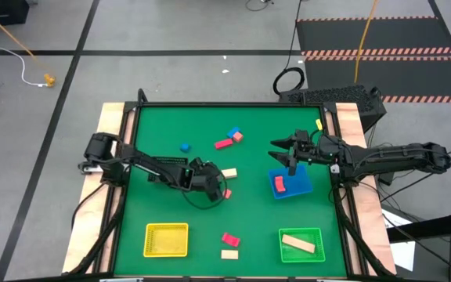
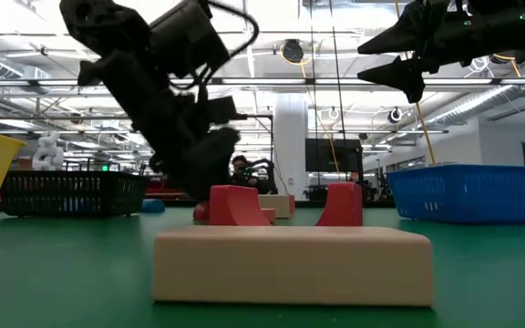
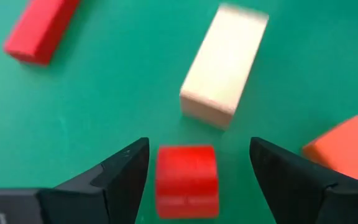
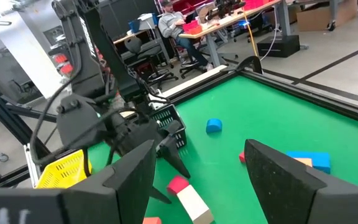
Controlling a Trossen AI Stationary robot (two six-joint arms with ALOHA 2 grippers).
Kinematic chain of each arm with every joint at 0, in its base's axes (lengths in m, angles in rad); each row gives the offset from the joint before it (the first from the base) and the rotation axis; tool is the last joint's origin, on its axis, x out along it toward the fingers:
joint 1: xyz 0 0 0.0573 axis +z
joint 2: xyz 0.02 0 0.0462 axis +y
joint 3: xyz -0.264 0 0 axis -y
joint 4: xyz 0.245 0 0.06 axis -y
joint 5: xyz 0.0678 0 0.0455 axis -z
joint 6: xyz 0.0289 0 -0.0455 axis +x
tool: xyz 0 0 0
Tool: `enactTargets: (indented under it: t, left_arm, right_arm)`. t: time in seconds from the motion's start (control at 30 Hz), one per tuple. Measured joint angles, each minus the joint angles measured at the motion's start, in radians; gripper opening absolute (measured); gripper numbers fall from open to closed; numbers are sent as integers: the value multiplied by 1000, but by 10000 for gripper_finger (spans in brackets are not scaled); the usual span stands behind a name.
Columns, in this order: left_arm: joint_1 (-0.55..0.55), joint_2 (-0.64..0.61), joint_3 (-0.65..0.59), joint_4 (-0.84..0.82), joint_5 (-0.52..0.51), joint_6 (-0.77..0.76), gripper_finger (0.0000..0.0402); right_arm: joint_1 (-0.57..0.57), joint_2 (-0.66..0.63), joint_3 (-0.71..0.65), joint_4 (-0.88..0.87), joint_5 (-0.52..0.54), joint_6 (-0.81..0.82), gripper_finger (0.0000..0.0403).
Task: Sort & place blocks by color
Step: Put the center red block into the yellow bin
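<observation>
Red block square-on between open left gripper fingers

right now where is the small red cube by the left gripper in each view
High view: small red cube beside the left gripper, mid-table.
Low view: cannot tell it among the red blocks.
Left wrist view: the cube sits between the open fingers.
Right wrist view: the cube is low, centre-left.
Shared landmark: cream block right next to it.

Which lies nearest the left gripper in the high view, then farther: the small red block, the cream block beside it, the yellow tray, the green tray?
From the left gripper:
1. Small red block, right at its fingertips.
2. Cream block, just beyond.
3. Yellow tray, near-left corner.
4. Green tray, near-right.
</observation>
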Motion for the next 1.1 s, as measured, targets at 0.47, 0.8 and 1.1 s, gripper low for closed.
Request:
enactTargets:
  t: [0.47, 0.8, 1.1]
  left_arm:
    - [4, 27, 0, 16, 6, 4, 180]
    - [8, -18, -3, 2, 28, 11, 134]
    - [-45, -187, -2, -13, 90, 37, 134]
  right_arm:
    - [0, 0, 0, 0, 0, 0, 238]
    - [0, 0, 0, 0, 0, 0, 238]
    - [0, 0, 0, 0, 0, 0, 238]
